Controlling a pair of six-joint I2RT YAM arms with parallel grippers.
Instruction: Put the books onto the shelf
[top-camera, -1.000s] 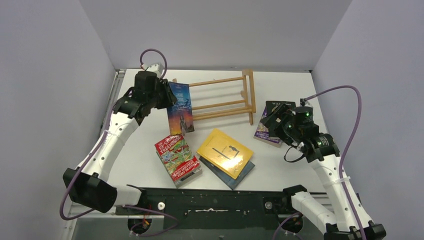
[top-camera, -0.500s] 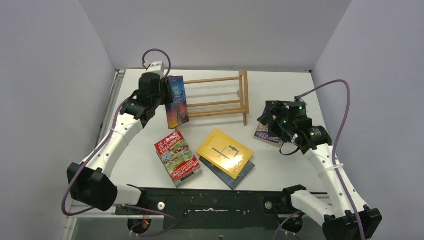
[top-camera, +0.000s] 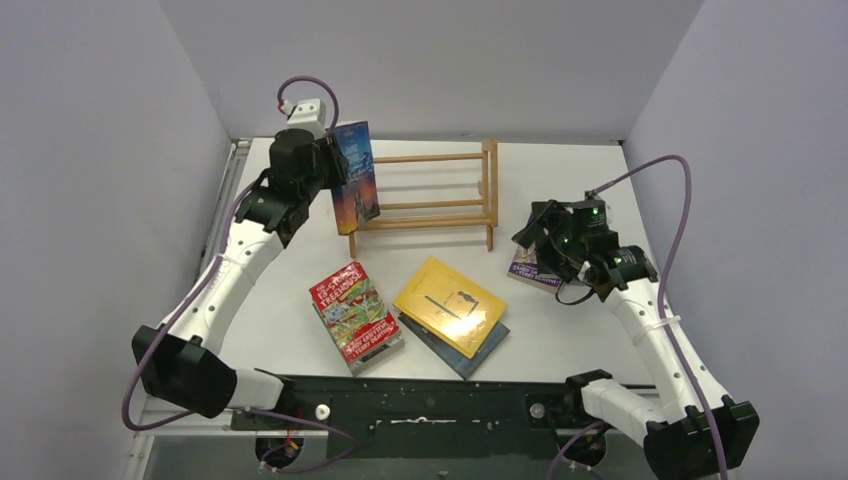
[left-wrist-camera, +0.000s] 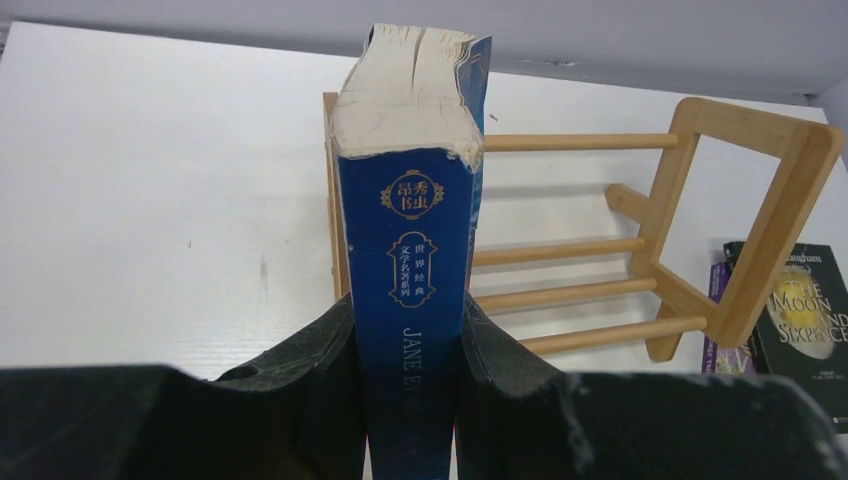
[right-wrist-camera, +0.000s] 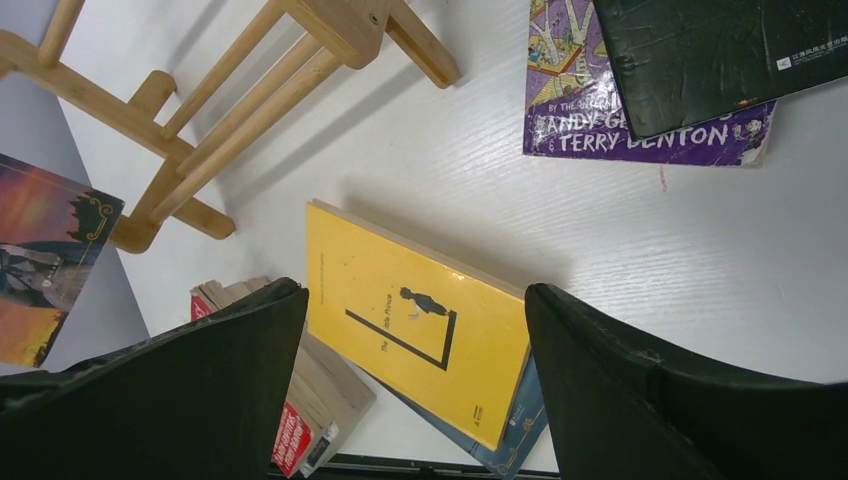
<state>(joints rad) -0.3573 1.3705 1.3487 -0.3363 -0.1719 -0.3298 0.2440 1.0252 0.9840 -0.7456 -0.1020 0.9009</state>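
My left gripper (top-camera: 335, 175) is shut on a blue book (top-camera: 358, 178), holding it upright by the spine over the left end of the wooden shelf (top-camera: 435, 205). In the left wrist view the blue book (left-wrist-camera: 410, 230) stands between my left gripper's (left-wrist-camera: 408, 340) jaws, with the shelf (left-wrist-camera: 600, 250) behind it. My right gripper (top-camera: 535, 238) hangs open above a purple book (top-camera: 528, 272). A yellow book (top-camera: 450, 303) lies on a dark blue one (top-camera: 482, 350), with a red-green book (top-camera: 355, 318) to their left. The right gripper (right-wrist-camera: 412, 295) is empty, with the yellow book (right-wrist-camera: 420, 330) lying below it.
A black book (left-wrist-camera: 805, 310) lies on the purple book (right-wrist-camera: 640, 135) just right of the shelf's right end frame (left-wrist-camera: 770, 200). White walls close in the table at the back and sides. The arm bases and a black rail (top-camera: 430, 400) run along the near edge.
The left arm has raised the blue book and carried it back over the shelf's left end. The shelf has turned slightly. The right gripper has shifted a little left, still open.
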